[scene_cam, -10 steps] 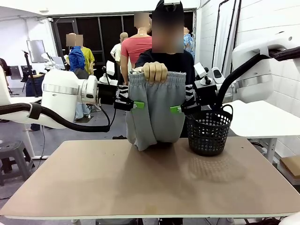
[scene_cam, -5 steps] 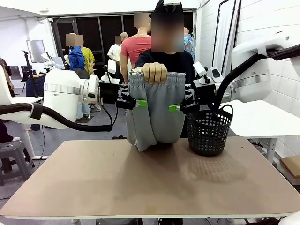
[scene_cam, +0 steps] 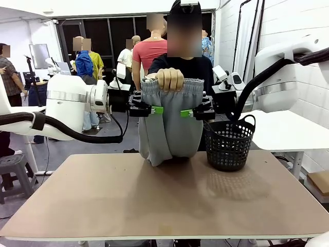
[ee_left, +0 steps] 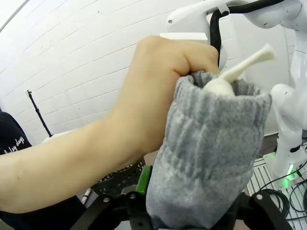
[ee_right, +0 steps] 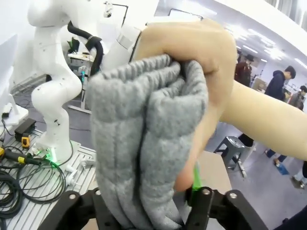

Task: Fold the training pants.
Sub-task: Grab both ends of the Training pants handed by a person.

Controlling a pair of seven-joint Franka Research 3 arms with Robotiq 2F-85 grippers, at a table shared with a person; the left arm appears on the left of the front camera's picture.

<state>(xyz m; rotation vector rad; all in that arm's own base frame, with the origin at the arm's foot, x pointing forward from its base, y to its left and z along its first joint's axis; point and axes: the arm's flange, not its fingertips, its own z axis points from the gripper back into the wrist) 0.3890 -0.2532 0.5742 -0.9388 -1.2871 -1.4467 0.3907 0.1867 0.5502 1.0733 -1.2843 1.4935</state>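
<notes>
The light grey training pants point(scene_cam: 172, 131) hang upright over the far side of the table, with their lower end resting on it. A person's hand point(scene_cam: 169, 78) holds them bunched at the elastic waistband point(ee_left: 216, 115). My left gripper point(scene_cam: 154, 109) comes in level from the left, just below the waistband. Its fingers have closed in on the fabric, and a green pad point(ee_left: 142, 179) lies against it. My right gripper point(scene_cam: 187, 112) does the same from the right, with bunched grey cloth point(ee_right: 139, 143) between its fingers.
A black mesh basket point(scene_cam: 229, 144) stands on the table point(scene_cam: 164, 206) right of the pants, just under my right arm. The person stands behind the far edge. Other people stand farther back in the room.
Both grippers have moved inward onto the sides of the pants and their jaws have narrowed on the fabric. The person's hand and the pants have stayed put.
</notes>
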